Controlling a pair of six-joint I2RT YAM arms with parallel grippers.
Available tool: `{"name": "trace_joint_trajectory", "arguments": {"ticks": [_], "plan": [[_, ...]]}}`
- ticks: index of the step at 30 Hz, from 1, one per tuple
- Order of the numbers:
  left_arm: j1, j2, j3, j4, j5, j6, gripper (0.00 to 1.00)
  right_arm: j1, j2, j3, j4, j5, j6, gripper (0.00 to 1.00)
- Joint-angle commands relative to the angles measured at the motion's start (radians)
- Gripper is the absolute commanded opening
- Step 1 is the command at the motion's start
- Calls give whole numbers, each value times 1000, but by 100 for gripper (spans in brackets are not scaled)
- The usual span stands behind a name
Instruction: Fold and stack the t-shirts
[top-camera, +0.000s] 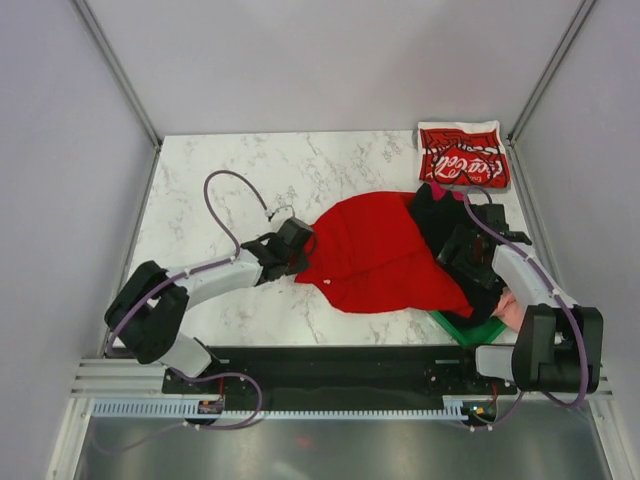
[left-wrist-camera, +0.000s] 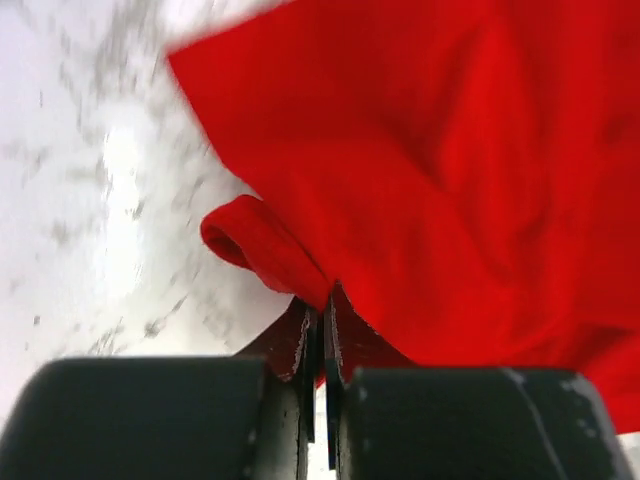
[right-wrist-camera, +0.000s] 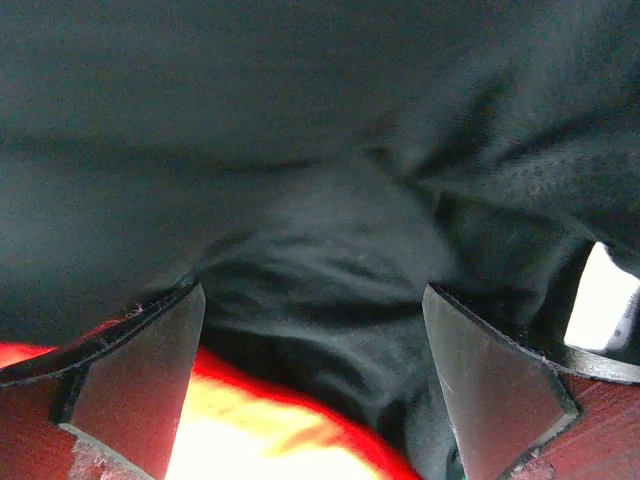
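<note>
Left gripper (left-wrist-camera: 320, 305): jaws fully closed on the left edge of the plain red shirt (top-camera: 385, 255), pinching a thin fold of cloth just beside a rolled hem (left-wrist-camera: 245, 235). Right gripper (right-wrist-camera: 312, 300): jaws wide apart, holding nothing, positioned over a black cloth (right-wrist-camera: 300, 150) that lies against the right edge of the red shirt. The Coca-Cola shirt (top-camera: 462, 155) is already folded into a small rectangle and rests print-up in the far right corner of the table (top-camera: 220, 160), well apart from both arms; its long axis runs left to right, parallel to the far table edge. The plain red shirt lies unfolded and rumpled at mid-table, between the two grippers. Its long axis runs roughly left to right, with the right end angled toward the arm bases. Collar direction cannot be determined, as the neckline is not visible in any view. A green item (top-camera: 468, 326) shows at the near right, partly under the cloth and the right arm. Judged step in hand: pulling the plain red shirt clear of the black cloth, with one shirt complete. The next move appears to require only the left grasp. The right gripper must close on the black cloth, not on the red shirt. The left arm alone can pull the red shirt aside before any fold is laid.
</note>
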Motion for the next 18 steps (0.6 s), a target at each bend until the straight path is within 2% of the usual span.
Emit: {"name": "trace_joint_trajectory", "arguments": {"ticks": [1, 4, 5, 7, 9, 14, 18], "plan": [[25, -71, 144, 71, -56, 85, 2, -63, -13, -106, 117, -104, 36, 98], [23, -154, 300, -22, -65, 149, 2, -127, 19, -163, 174, -144, 34, 98], [23, -229, 372, -42, -78, 163, 2, -141, 28, -171, 183, -147, 31, 98], [28, -297, 450, -99, -134, 211, 2, -180, 44, -182, 198, -147, 17, 98], [46, -346, 614, -147, -150, 252, 2, -195, 44, -183, 198, -124, 19, 98], [123, -331, 1030, -314, -197, 373, 2, -333, 30, -174, 189, -138, 39, 98], [144, -314, 1149, -355, -236, 419, 2, -476, 33, -183, 169, -185, 59, 98]]}}
